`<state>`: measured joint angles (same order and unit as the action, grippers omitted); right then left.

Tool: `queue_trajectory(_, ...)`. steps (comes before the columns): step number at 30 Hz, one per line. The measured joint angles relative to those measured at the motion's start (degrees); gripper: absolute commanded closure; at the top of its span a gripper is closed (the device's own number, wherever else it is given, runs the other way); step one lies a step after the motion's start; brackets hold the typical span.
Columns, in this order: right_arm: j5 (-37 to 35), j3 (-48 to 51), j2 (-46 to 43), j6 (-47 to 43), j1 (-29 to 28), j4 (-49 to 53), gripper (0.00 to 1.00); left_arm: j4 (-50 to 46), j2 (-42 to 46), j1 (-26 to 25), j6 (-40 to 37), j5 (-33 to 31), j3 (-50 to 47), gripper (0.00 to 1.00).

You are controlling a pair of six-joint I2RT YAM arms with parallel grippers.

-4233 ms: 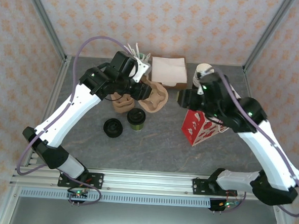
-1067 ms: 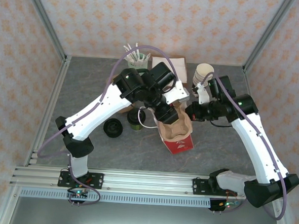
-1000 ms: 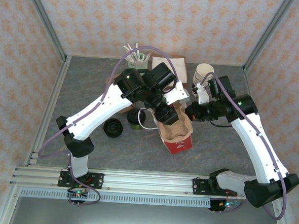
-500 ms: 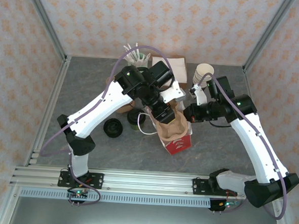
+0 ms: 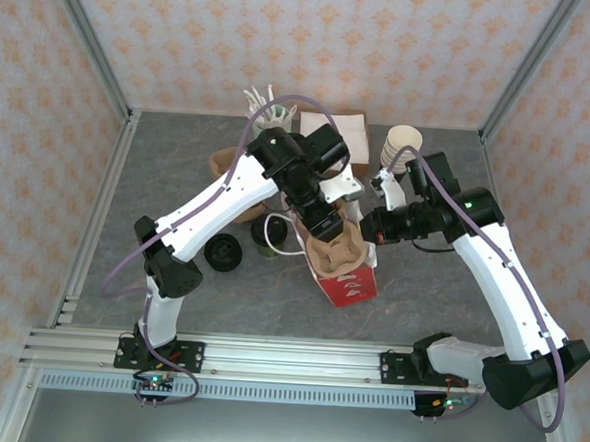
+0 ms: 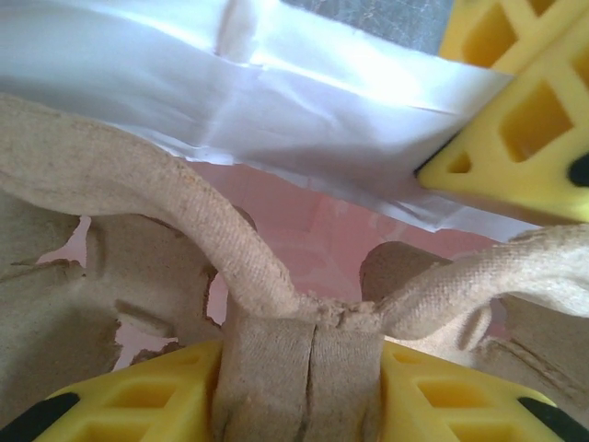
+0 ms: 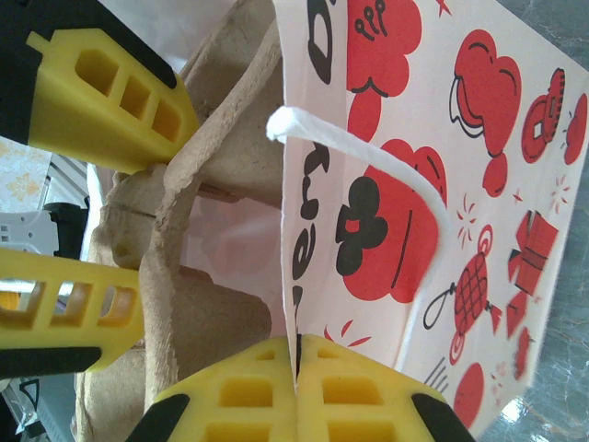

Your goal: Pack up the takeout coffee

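Swinging the left elbow rightward since a moment ago, keeping the left gripper (image 6: 304, 391) clenched on the pulp carrier (image 6: 138, 175) partway inside the red-printed bag (image 7: 433, 157). Pinching the bag's rim with the right gripper (image 7: 296, 368). Leaving the takeout coffee (image 5: 266, 237) standing on the table (image 5: 168, 173), just left of the bag.

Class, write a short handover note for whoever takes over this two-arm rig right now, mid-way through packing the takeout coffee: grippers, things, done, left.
Left gripper: shut on the pulp cup carrier, which sits partly inside the red-and-white paper bag.
Right gripper: shut on the bag's rim.
Takeout coffee: standing on the table beside the bag, on the left arm's side, not in the carrier.
Done: carrier partly in the bag.
Left: seat the carrier, let go, then likely load the coffee.
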<state>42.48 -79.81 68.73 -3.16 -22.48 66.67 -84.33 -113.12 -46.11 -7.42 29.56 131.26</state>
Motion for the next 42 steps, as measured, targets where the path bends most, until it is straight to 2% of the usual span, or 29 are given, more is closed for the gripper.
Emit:
queue_trajectory(12, 1.49, 2.14, -0.04, -0.59, 0.02, -2.27, 0.99, 0.68, 0.24, -0.02, 1.25, -5.09, -1.64, 0.58)
queue_trajectory(28, 2.38, 2.84, -0.76, -1.64, 0.02, -2.71, 0.96, 1.29, 0.26, 3.48, 6.14, -2.95, -1.97, 0.58)
queue_trajectory(42, 4.22, 4.11, -1.42, -1.66, 0.02, -4.50, 0.96, 1.18, 0.26, 3.69, 10.32, -3.04, -1.92, 0.59)
